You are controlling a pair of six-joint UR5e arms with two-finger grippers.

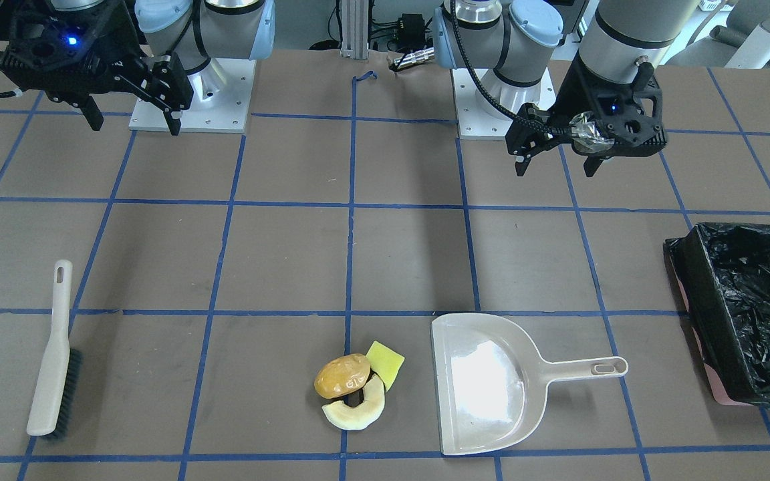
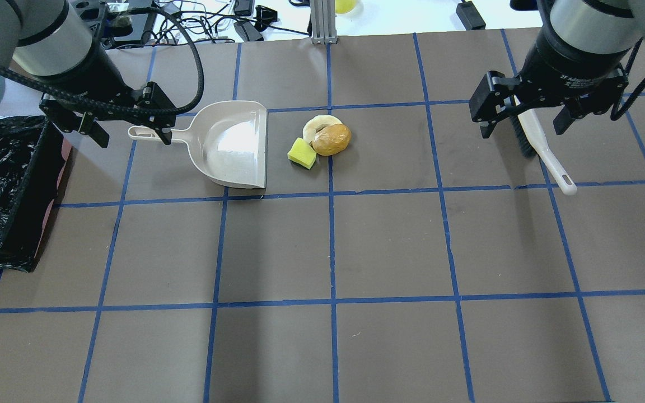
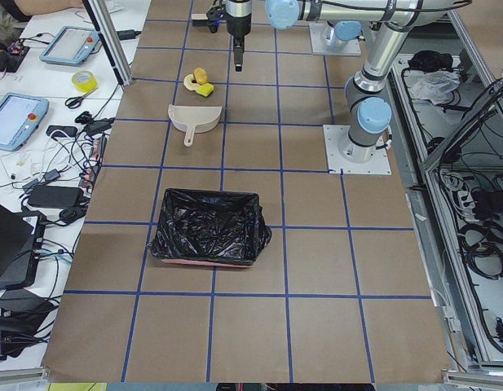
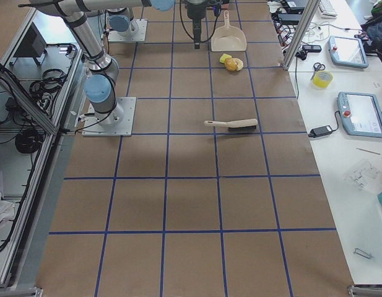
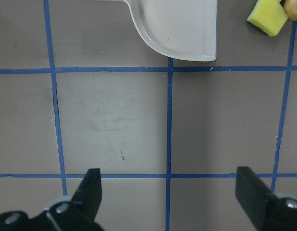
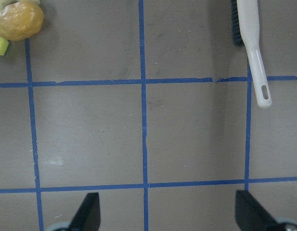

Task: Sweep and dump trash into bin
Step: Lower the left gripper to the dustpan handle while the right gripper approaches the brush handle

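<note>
Left tool (image 1: 554,167) and right tool (image 1: 135,125) both hang over the bench (image 1: 291,254) with jaws spread wide, gripping nothing, while the trash (image 1: 341,375) sits in one touching little pile just beside the dustpan's (image 1: 485,387) flat lip and the bin (image 1: 692,280) is well off past its handle.

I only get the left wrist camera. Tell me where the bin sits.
Observer: The bin stands on the table on the robot's left, past the handle end of the dustpan and apart from it.
Operator: Now locate the brush.
Observer: The brush lies flat on the robot's right side, well clear of the trash; nothing holds it.
Operator: Count the trash pieces.
Observer: Three, bunched by the dustpan's open mouth: a golden-brown lump, a yellow-green square and a cream crescent.
</note>
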